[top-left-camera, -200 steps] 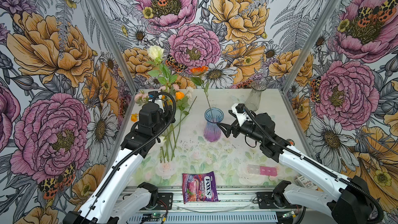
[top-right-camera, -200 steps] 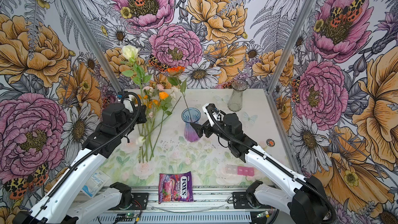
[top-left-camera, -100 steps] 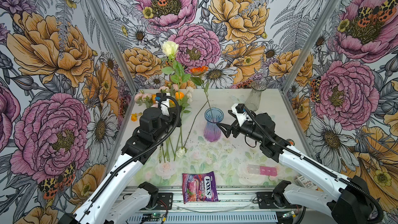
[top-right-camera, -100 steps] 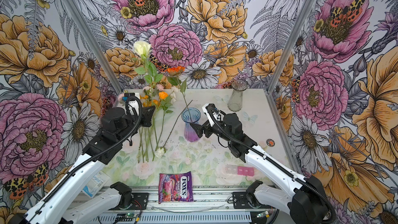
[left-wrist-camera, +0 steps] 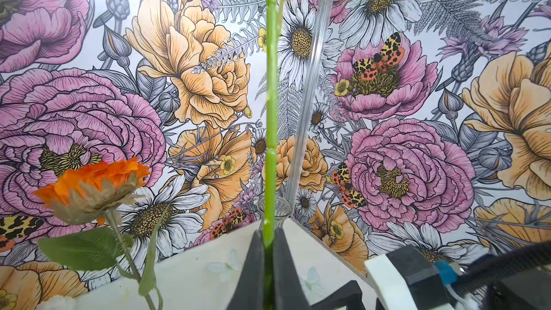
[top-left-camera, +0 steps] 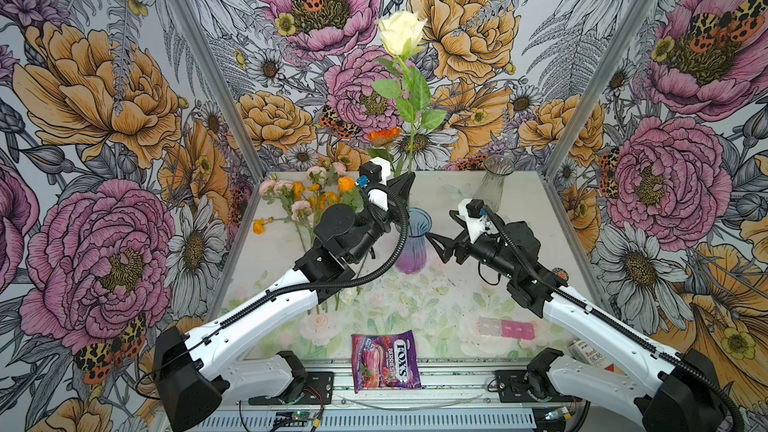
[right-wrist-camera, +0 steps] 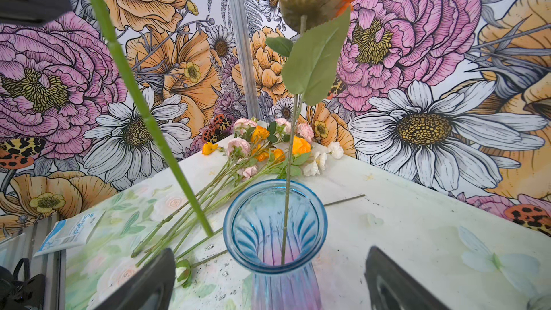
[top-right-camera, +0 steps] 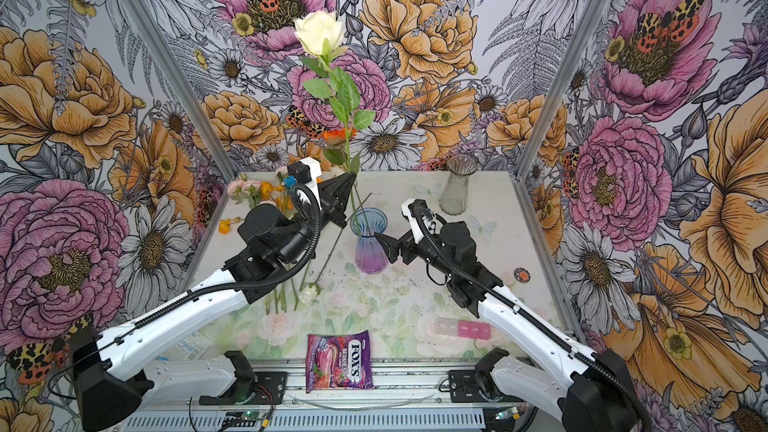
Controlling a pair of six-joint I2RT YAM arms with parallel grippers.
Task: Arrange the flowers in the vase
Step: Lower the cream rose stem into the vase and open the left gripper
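**Inventory, bench w/ floral-print walls**

1. Table [top-left-camera: 457, 292]: pale top, faint printed blooms.
2. L gripper [left-wrist-camera: 268, 234]: jaws closed on the stem of the cream rose [top-left-camera: 413, 89]. Rose upright, high over the table. Pale cream head, bright green stem, broad leaves. Stem's lower end is just beside the vase rim, outside it, in the R wrist view.
3. R gripper [top-left-camera: 442, 228]: jaws wide apart, flanking the vase body, holding nothing.
4. Flowers [top-left-camera: 303, 201]: loose heap at the table's back-left. Pink ruffled, orange and white heads, thin green stems fanned toward the front edge.
5. Vase [top-left-camera: 411, 251]: ribbed glass, blue flared mouth shading to purple base, mid-table. Holds 1 orange flower [top-left-camera: 384, 135], upright, serrated leaf.
6. Clear glass vase [top-left-camera: 494, 182]: back-right, upright.
7. Candy bag [top-left-camera: 384, 361]: purple, reads "FOX'S BERRIES", front edge.
8. Packet [right-wrist-camera: 71, 231]: white/blue, approx. "Surgical".
9. Pill-box strip [top-left-camera: 505, 328]: pink and clear cells.
10. Carton [top-left-camera: 590, 357]: part-hidden, "Band…" legible.
11. White bud [top-right-camera: 308, 293]: lying near the vase foot.
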